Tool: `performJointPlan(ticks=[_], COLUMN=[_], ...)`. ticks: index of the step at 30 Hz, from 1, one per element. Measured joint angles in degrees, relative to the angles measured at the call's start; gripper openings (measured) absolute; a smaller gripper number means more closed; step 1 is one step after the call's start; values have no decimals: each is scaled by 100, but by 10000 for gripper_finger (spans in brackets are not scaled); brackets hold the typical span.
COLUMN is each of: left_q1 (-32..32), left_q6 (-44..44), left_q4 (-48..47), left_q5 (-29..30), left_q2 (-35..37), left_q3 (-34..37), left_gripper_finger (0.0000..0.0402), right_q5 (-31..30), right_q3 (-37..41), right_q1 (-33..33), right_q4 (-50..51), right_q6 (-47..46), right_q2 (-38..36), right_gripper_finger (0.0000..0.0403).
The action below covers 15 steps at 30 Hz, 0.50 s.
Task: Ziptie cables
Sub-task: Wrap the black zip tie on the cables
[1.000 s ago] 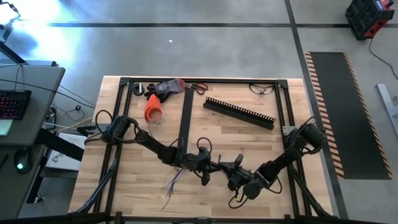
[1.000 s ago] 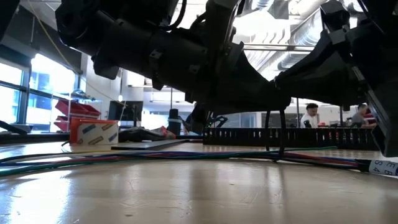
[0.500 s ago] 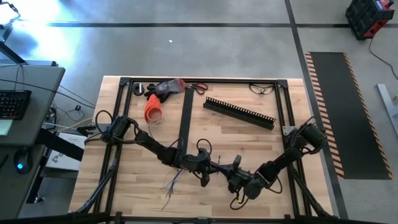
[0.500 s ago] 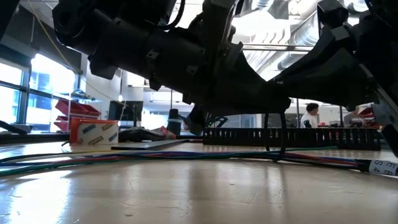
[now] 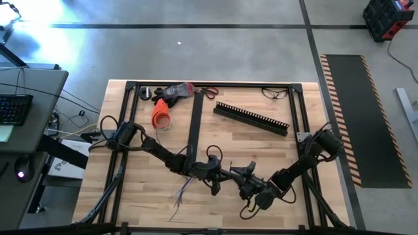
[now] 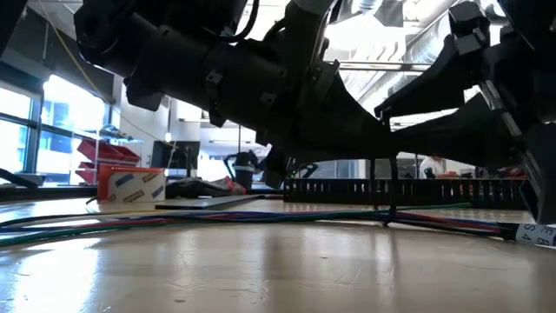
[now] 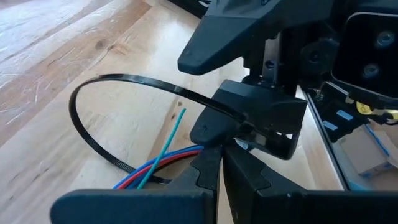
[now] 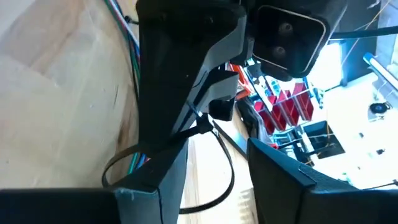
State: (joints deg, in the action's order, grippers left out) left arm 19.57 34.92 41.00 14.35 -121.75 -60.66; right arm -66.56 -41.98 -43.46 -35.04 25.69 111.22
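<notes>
Pincer states first: the left pincer (image 5: 222, 173) is closed, its two dark fingers (image 7: 208, 171) pressed together on the black plastic zip tie (image 7: 93, 134), while the right pincer (image 5: 250, 171) stands with its fingers parted, one on each side of the left pincer's tip in the right wrist view.

Both rest above the pale wooden plank surface (image 5: 261, 147), which is edged by a black metal frame (image 5: 196, 121). Each dark arm reaches inward from its own side, low and nearly flat, and the two meet at the near middle of the surface.

A long black comb-toothed channel (image 5: 251, 118) lies at a slant on the far right part of the surface, well apart from the pincers. An orange and grey tool (image 5: 164, 104) sits by the far left corner; whether anything lies inside it cannot be told.

Next come the cables (image 5: 183, 192), a loose bunch of thin wires in blue, red, green and grey, lying flat on the wood under the left pincer, with splayed ends pointing toward the near edge. In the low view they run along the surface as one long strand (image 6: 261, 217).

The zip tie curves in an open loop around the cables just beside the left pincer's tip.
</notes>
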Motion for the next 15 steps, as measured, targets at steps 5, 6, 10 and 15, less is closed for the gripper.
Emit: performJointPlan(ticks=[5,6,10,15], left_q1=[-7,-3,1,2], left_q6=[44,43,43,35], left_q4=[-16,-3,2,-14], left_q5=[19,19,8,-1], left_q2=[0,0,11,11], left_q3=[0,0,-2,-4], left_gripper_finger=[0,0,0,0], right_q5=[-124,-160,-220,-207], right_q3=[0,0,2,2], right_q1=[46,70,197,368], right_q4=[227,233,257,255], right_q6=[-101,-120,27,234], right_q2=[0,0,2,2], right_gripper_finger=[146,142,129,112])
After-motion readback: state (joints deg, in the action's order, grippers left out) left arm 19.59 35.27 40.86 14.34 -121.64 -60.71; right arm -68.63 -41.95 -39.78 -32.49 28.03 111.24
